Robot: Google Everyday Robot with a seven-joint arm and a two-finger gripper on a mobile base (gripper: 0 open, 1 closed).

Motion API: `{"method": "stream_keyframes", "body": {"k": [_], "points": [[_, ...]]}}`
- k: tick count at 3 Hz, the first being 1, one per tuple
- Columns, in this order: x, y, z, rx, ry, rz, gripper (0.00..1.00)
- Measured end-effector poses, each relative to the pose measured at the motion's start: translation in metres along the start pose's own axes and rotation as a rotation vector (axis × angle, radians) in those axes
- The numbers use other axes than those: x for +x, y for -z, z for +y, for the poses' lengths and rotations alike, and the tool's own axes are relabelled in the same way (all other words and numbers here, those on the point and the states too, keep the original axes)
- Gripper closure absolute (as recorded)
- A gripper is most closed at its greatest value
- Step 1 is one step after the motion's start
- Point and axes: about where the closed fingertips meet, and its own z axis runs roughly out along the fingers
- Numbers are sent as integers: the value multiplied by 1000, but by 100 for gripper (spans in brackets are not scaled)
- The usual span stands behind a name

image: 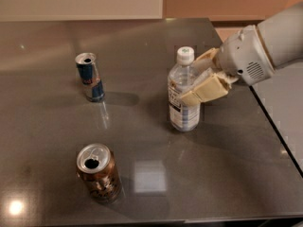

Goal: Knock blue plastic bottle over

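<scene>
The blue plastic bottle (183, 113) stands upright near the middle right of the dark table (222, 164); it is clear and bluish with a white cap and a pale label. My gripper (190, 78) reaches in from the right at the bottle's upper half. Its near cream finger (203, 91) lies across the front of the bottle and the far finger (207, 57) sits behind the bottle's shoulder. The fingers are closed on the bottle between them.
A slim blue-silver can (89, 76) stands at the left. A brown-gold can (98, 172) stands at the front left. The table's right edge (274, 126) runs just past my arm, with a lighter surface beyond it.
</scene>
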Motion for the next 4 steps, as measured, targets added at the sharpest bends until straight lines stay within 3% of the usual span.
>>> {"method": "stream_keyframes", "body": {"k": [1,2,3,4], "points": [[-15,20,-3,37,3,162,100],[-5,27,-8,28,26,357,100],[21,23,-11,-19,71,550,100],[42,14,-13,-66,111,670,100]]}}
